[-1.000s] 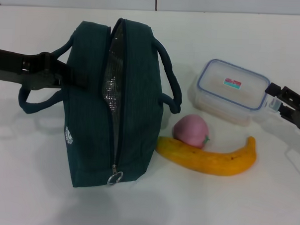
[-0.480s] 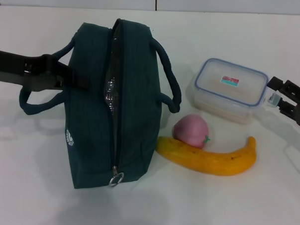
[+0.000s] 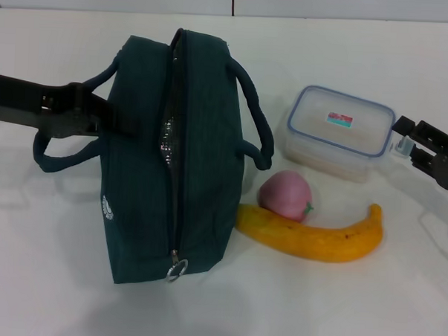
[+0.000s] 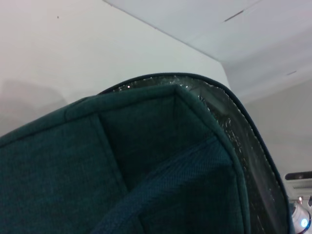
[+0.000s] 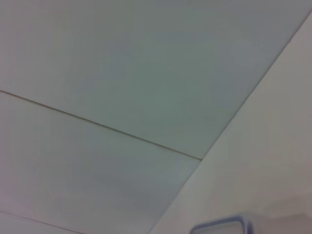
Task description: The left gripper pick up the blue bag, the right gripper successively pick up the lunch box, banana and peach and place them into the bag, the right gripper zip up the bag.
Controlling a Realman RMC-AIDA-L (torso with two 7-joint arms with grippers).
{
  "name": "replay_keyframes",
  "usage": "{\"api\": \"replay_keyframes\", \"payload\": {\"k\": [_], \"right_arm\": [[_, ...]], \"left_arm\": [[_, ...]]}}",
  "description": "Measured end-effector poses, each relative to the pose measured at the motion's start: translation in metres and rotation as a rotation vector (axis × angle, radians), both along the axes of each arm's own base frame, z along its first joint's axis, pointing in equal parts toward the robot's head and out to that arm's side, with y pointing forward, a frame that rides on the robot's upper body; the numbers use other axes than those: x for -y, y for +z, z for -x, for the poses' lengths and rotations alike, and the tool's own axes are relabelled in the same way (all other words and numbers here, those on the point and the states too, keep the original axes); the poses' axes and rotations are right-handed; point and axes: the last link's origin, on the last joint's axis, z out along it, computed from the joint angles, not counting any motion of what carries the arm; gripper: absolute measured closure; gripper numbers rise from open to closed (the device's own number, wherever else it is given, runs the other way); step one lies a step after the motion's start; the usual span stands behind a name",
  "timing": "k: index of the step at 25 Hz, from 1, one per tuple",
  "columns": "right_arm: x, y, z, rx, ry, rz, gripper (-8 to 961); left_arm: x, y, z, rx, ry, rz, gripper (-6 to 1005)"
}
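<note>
The blue bag (image 3: pixel 172 173) stands at centre left, its zipper partly open on a strip of foil lining, the ring pull at the near end. My left gripper (image 3: pixel 100 116) presses into the bag's left side by the handle, shut on the fabric; its wrist view is filled by the blue bag (image 4: pixel 122 170). The lunch box (image 3: pixel 341 132) lies to the right of the bag. At its right end my right gripper (image 3: pixel 402 135) stands open, fingertips against the rim. The pink peach (image 3: pixel 284 194) rests against the banana (image 3: pixel 314 237), both nearer than the box.
Everything sits on a white table (image 3: pixel 366 308), with bare surface in front and at far right. A wall panel seam runs behind. In the right wrist view only the wall, the table top and a corner of the lunch box rim (image 5: pixel 222 226) show.
The left gripper and the bag have shifted slightly right, and the bag's opening has narrowed. The right gripper has moved left, and the lunch box has slid and turned a little leftward.
</note>
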Motion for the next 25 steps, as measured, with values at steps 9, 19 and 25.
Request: {"api": "replay_keyframes", "payload": {"k": [9,19,25], "right_arm": [[-0.0061,-0.0026,-0.0011,0.021,-0.025,-0.003,332],[-0.0070,-0.0031,0.0016,0.015,-0.016,-0.002,337],[-0.0065,-0.0056,0.0028,0.013,-0.013,0.009,340]], "left_arm": [[-0.0021,-0.0017,-0.0036,-0.011,-0.016,0.013,962],[-0.0030,-0.0011,-0.0035,-0.013,-0.017,0.014,962],[-0.0026,-0.0023,-0.0038,-0.010,-0.017,0.017,962]]}}
